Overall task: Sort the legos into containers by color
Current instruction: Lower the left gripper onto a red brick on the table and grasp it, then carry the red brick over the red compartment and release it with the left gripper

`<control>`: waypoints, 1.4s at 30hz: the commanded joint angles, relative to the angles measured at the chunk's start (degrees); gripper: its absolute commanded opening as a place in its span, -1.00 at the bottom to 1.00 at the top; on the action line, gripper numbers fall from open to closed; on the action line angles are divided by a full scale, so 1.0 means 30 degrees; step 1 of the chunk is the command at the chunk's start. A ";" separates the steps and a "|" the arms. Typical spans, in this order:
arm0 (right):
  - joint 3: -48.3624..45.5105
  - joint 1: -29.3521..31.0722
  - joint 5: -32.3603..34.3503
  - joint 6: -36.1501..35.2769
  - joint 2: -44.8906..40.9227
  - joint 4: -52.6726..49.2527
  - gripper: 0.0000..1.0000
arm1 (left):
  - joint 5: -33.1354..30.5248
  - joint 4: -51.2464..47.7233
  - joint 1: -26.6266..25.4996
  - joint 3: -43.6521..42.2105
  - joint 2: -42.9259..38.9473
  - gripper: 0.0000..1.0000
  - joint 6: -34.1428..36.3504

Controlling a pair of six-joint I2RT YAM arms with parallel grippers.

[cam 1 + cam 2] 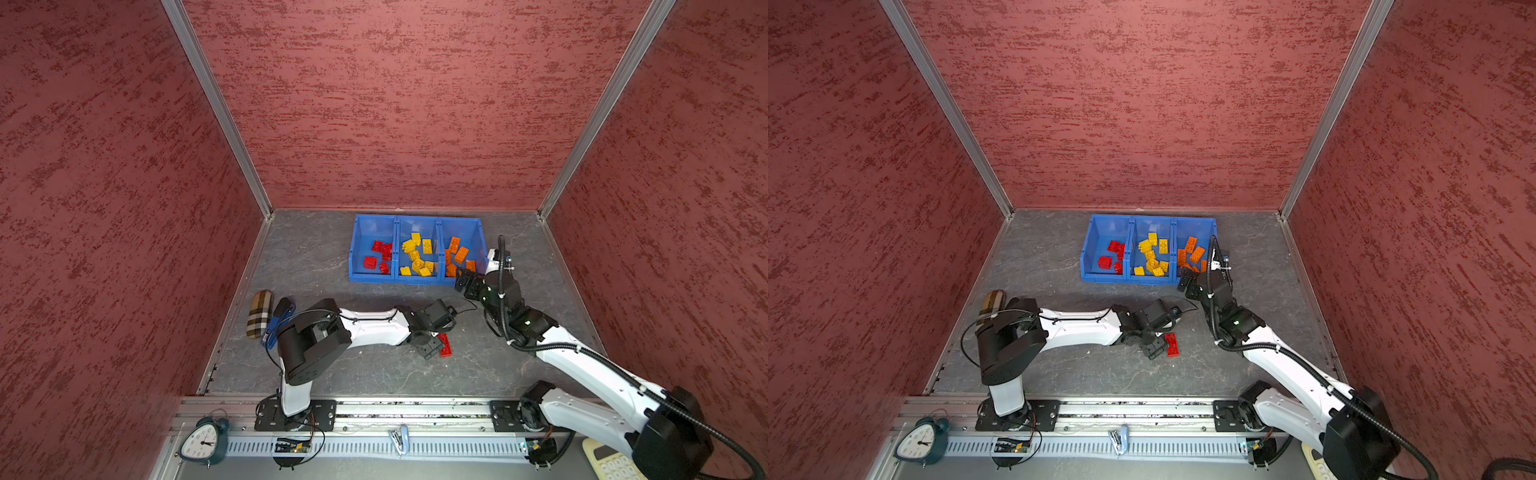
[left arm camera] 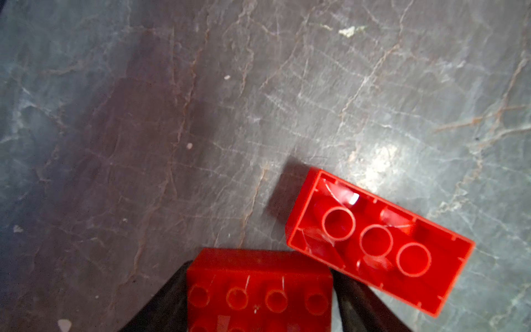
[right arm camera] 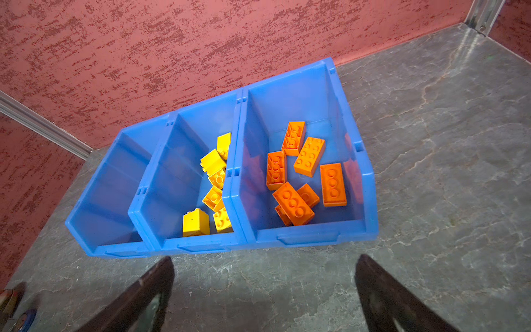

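My left gripper [image 2: 260, 267] is down on the grey floor, closing on a red lego [image 2: 258, 290] that lies studs up between its fingers. A second red lego [image 2: 379, 244] lies upside down right beside it, touching its corner. In both top views that gripper [image 1: 431, 348] is at mid-floor with red legos [image 1: 445, 345] at its tip. The containers [image 1: 415, 279] stand at the back, with red, yellow and orange legos in separate bins. My right gripper [image 3: 264, 264] hangs open and empty before the orange bin [image 3: 310, 235], also in a top view [image 1: 462, 283].
A plaid case [image 1: 259, 313] and a blue stapler [image 1: 275, 323] lie by the left wall, behind my left arm's base. An alarm clock [image 1: 203, 442] and a calculator [image 1: 609, 462] sit beyond the front rail. Red walls enclose three sides.
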 commanded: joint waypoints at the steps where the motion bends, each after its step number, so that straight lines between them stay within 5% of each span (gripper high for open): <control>1: 0.0120 -0.0129 0.0379 0.0057 -0.0354 0.0538 0.98 | -0.0396 -0.0330 -0.0044 0.0060 0.0442 0.35 0.0008; 11: 0.0213 -0.0162 0.0286 -0.0198 -0.0158 0.0160 0.98 | -0.0567 0.0568 0.0314 -0.1093 -0.1352 0.03 -0.0457; 15: 0.0566 -0.0158 -0.1596 -0.0887 -0.0046 0.0019 0.98 | -0.1383 0.1348 0.0693 -0.1697 -0.2450 -0.08 -0.1390; 21: 0.1901 -0.0100 -0.6012 -0.2660 0.1262 -0.0298 0.98 | -0.1330 0.1886 0.2456 -0.2566 -0.4857 -0.15 -0.2939; 32: 0.3985 0.0354 -0.6978 -0.3492 0.4063 -0.1190 0.98 | -0.4083 0.3033 0.6373 -0.2918 -0.9184 -0.15 -0.5179; 37: 0.4573 0.0485 -0.6923 -0.3610 0.4889 -0.1229 0.98 | -0.5681 0.3497 0.8907 -0.2119 -0.8388 -0.14 -0.7188; 42: 0.4892 0.0545 -0.6764 -0.3610 0.5120 -0.1367 0.98 | -0.5034 0.3355 1.0431 0.0024 -0.5620 -0.14 -0.7808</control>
